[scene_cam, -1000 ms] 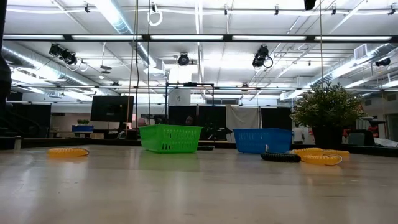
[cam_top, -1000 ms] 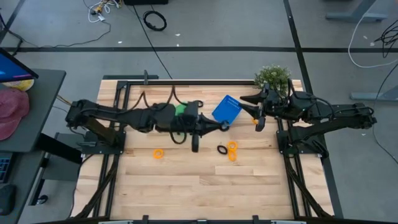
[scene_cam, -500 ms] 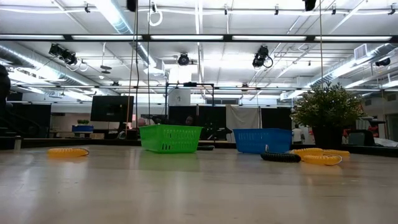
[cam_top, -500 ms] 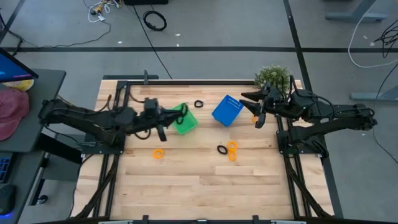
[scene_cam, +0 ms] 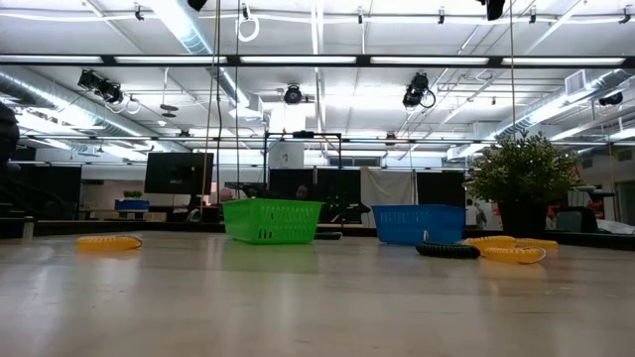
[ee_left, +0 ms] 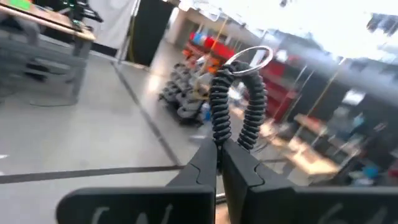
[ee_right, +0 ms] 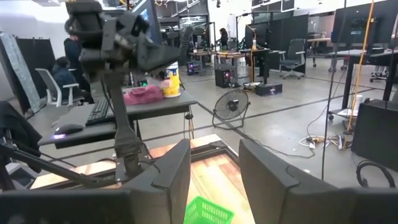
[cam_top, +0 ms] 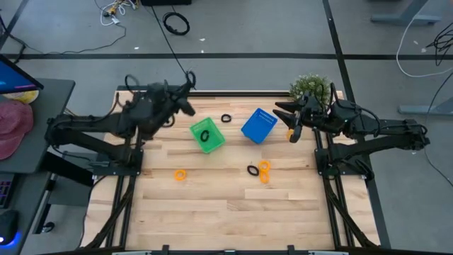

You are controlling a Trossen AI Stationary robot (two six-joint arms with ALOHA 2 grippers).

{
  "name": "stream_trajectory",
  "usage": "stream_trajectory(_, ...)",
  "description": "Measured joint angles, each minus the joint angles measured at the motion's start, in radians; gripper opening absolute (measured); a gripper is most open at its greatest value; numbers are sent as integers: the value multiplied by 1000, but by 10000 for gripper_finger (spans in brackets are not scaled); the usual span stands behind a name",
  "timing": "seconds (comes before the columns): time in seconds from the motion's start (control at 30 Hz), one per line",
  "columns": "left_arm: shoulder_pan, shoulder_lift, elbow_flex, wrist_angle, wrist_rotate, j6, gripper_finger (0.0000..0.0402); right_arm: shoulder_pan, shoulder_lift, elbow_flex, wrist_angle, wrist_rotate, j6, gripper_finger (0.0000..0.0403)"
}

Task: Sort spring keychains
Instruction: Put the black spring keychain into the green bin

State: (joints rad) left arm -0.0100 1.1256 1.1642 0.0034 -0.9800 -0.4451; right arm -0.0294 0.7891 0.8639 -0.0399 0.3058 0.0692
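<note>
Wooden desk [cam_top: 212, 205]: pale planks filling the middle of the high view, with dark arm frames along its left and right edges.
Left gripper [cam_top: 190, 76]: raised at the upper left of the high view, near the desk's far edge; its fingers [ee_left: 245, 171] are pressed together on a black spring keychain [ee_left: 239, 102], whose coil and metal ring stand up from the fingertips in the left wrist view.
Right gripper [cam_top: 289, 122]: at the upper right of the high view, just beside the potted plant [cam_top: 311, 86] and to the right of the blue basket [cam_top: 257, 125]; its fingers [ee_right: 264, 171] stand apart with nothing between them.
Green basket [cam_top: 207, 134]: upper middle of the desk, left of the blue one, with a black keychain [cam_top: 206, 135] lying inside.
Loose black keychains: one [cam_top: 226, 118] on the desk between the two baskets, another [cam_top: 253, 170] lower down, touching an orange pair.
Orange keychains: two [cam_top: 265, 171] close together at centre right, one alone [cam_top: 181, 174] at centre left.
Low view: green basket [scene_cam: 272, 220] left of the blue basket [scene_cam: 419, 223], orange coils [scene_cam: 512, 249] at right and one [scene_cam: 108, 241] at far left.
</note>
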Motion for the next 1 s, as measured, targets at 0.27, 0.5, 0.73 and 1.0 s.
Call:
stream_trajectory(0.27, 217, 256, 452, -830, 347, -262, 7, -9, 0, 0, 2, 0, 0, 141)
stream_trajectory(0.5, 327, 436, 606, -1137, 682, -271, 7, -9, 0, 0, 0, 0, 1, 141)
stream_trajectory(0.73, 314, 530, 441, -1139, 774, -255, 7, -9, 0, 0, -6, 0, 40, 141)
stream_trajectory(1.0, 257, 533, 191, -883, 858, -355, 7, -9, 0, 0, -6, 0, 51, 141)
